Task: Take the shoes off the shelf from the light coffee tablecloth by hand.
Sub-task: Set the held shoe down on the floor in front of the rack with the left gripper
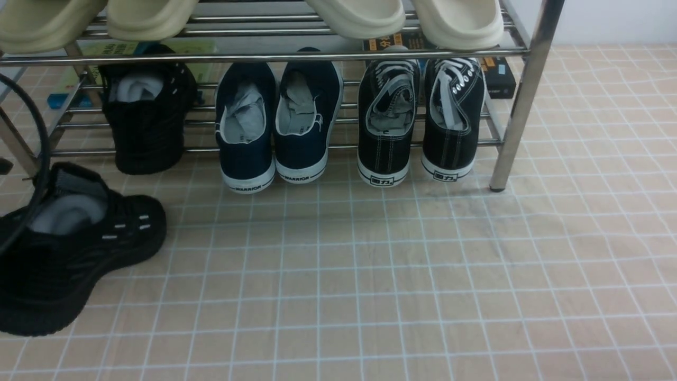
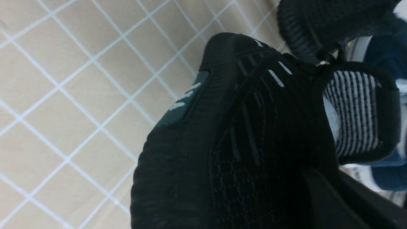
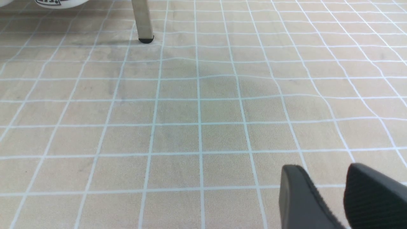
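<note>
One black knit sneaker (image 1: 79, 248) is off the shelf (image 1: 521, 106) and held above the light coffee tablecloth (image 1: 370, 275) at the bench's left edge. Its mate (image 1: 145, 119) is on the lower tier's left end, toward the far edge. Your left gripper (image 2: 343, 203) is gripping the lifted sneaker; right gripper (image 3: 324, 173) has fingers apart, empty, over the cloth.

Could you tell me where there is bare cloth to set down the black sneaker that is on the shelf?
Bare tablecloth spreads in front of the shelf, from the black sneaker at the left rightward past the shelf's right leg. The lower tier is crowded: the other black sneaker, navy pair and canvas pair sit side by side.
</note>
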### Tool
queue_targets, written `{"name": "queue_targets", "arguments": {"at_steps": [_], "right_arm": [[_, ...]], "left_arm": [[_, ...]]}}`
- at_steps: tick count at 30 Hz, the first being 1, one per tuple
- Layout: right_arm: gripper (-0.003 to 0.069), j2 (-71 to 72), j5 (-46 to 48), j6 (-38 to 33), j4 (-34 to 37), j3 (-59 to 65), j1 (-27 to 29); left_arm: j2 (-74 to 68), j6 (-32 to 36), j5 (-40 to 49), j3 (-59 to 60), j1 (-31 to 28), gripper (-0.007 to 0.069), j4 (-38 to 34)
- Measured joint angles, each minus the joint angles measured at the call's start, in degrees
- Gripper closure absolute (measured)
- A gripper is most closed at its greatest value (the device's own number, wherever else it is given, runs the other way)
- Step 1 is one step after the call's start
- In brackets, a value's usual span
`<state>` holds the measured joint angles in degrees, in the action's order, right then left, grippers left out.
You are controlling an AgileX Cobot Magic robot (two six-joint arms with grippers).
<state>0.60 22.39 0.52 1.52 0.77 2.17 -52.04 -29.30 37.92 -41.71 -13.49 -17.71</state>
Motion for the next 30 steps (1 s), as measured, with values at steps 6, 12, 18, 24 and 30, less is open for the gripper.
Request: {"name": "queue_targets", "arguments": {"at_steps": [6, 12, 18, 24, 30], "right_arm": [[0.0421, 0.0, 0.0, 0.0, 0.0, 0.0, 0.0], [0.0421, 0.0, 0.0, 0.0, 0.0, 0.0, 0.0], [0.0421, 0.0, 0.0, 0.0, 0.0, 0.0, 0.0], [0.0421, 0.0, 0.0, 0.0, 0.0, 0.0, 0.0], [0.0421, 0.0, 0.0, 0.0, 0.0, 0.0, 0.0]], "left_arm": [[0.0, -0.8, -2.1, 2.8, 0.0, 0.0603, 4.3], [0.8, -4.6, -8.5, 3.2, 0.0, 0.0601, 7.2], [-0.2, -7.7, -11.4, 3.2, 0.0, 0.0600, 8.9], [-7.1, -8.0, -9.7, 3.2, 0.0, 0.0594, 11.2], [-9.9, -5.9, -8.7, 3.2, 0.0, 0.0547, 14.6]]}}
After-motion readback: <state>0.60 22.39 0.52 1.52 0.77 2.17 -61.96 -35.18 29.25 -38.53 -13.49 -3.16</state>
